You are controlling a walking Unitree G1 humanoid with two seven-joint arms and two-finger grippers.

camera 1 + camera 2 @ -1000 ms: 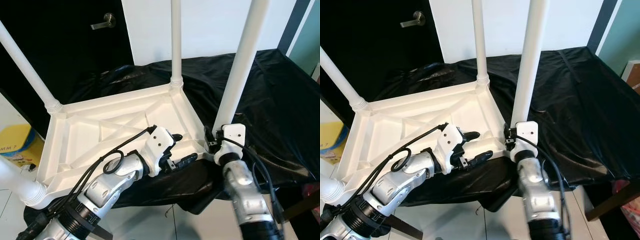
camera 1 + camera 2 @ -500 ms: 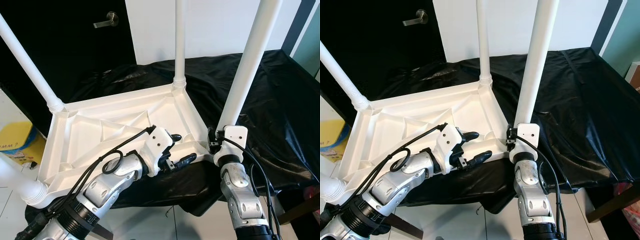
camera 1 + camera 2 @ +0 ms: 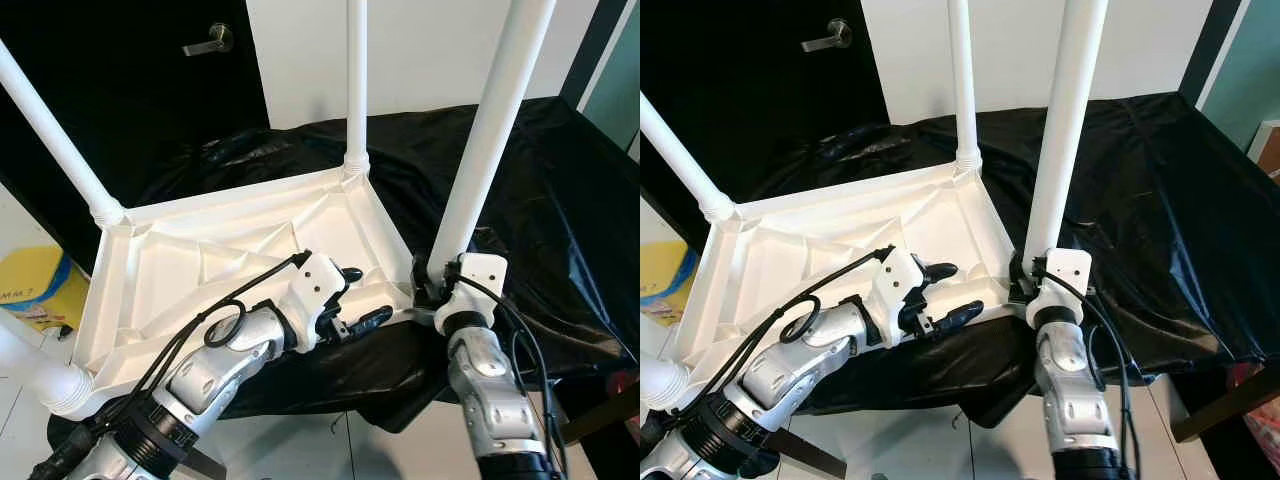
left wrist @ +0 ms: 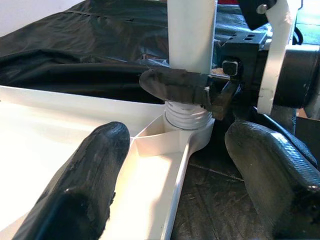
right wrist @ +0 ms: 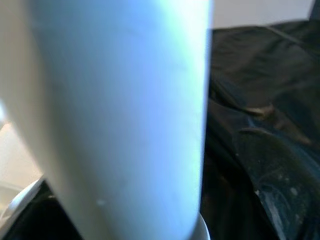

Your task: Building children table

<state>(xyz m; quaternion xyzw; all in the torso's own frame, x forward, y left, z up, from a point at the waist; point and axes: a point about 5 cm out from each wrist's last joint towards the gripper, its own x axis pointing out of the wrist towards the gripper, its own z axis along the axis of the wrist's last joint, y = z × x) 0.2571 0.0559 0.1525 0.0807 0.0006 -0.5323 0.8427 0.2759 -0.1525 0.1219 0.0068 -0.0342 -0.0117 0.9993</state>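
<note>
Fitting the near-right leg into the upturned children's table

The right tool [image 3: 428, 283] is clamping the leg [image 3: 490, 120] at its socket; the left tool [image 3: 352, 300], jaws wide, is straddling the tabletop [image 3: 180, 270] rim beside it. Light, stiff, slick plastic—best gripped low. Beyond lie black sheeting [image 3: 560, 190] and a door [image 3: 130, 90].

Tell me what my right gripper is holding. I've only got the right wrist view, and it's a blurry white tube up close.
Observer: The right gripper is clamped round the base of the near-right table leg, just above its corner socket.
Operator: Where's the left gripper?
Observer: The left gripper is open, straddling the near rim of the upturned tabletop beside that corner.
Operator: Other legs standing?
Observer: Yes: the far-right leg, far-left leg and near-left leg stand at their corners.
</note>
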